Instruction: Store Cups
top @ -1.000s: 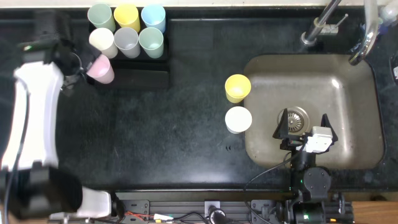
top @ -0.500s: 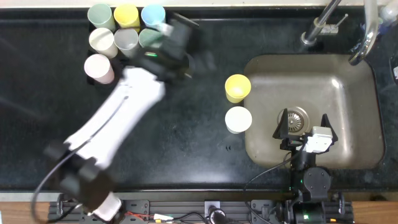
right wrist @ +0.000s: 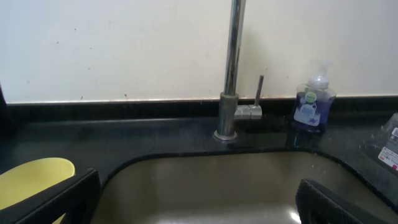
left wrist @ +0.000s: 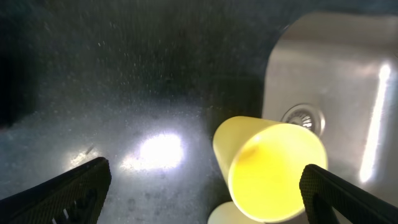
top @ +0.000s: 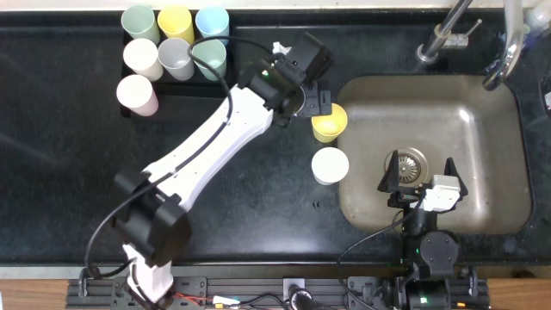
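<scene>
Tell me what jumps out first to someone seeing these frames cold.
The white left arm stretches diagonally across the black counter, with the open left gripper at a yellow cup by the sink edge and a white cup standing next to it. In the counter's far left corner, a cluster of pastel cups stands packed together, a pink cup beside them.
</scene>
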Motion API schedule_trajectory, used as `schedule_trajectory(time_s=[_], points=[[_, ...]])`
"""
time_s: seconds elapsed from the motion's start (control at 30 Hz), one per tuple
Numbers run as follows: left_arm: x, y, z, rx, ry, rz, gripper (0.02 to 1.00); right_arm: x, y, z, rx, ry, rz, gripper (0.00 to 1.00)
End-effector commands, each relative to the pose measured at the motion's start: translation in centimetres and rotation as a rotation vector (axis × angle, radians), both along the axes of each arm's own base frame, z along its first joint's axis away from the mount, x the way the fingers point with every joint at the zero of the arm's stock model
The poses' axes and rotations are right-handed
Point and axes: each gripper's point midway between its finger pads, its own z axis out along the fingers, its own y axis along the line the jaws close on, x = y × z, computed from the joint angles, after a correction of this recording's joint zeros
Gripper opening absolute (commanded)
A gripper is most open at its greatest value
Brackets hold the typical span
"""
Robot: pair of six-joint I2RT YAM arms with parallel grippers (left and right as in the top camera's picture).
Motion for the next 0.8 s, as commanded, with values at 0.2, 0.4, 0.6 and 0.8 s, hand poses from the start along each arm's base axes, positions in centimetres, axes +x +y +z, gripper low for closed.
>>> schedule_trajectory(time_s=[0.2, 0.4, 0.6, 0.8], points=[[-0.1, -1.0, -2.8, 0.001, 0.068, -0.032, 1.0, 0.0, 0.1, -0.3, 0.0, 0.0, 0.005, 0.998], [-0.3, -1.3, -3.7, -0.002, 0.096, -0.04, 1.0, 0.0, 0.1, -0.3, 0.0, 0.0, 0.005, 0.996], [-0.6, -1.6, -4.9, -0.003, 0.127, -0.047, 0.998, 0.0, 0.1, -0.3, 0.0, 0.0, 0.005, 0.998], [-0.3, -1.8, -5.7, 0.0, 0.13, -0.047, 0.706, 0.0, 0.1, -0.3, 0.0, 0.0, 0.005, 0.998]])
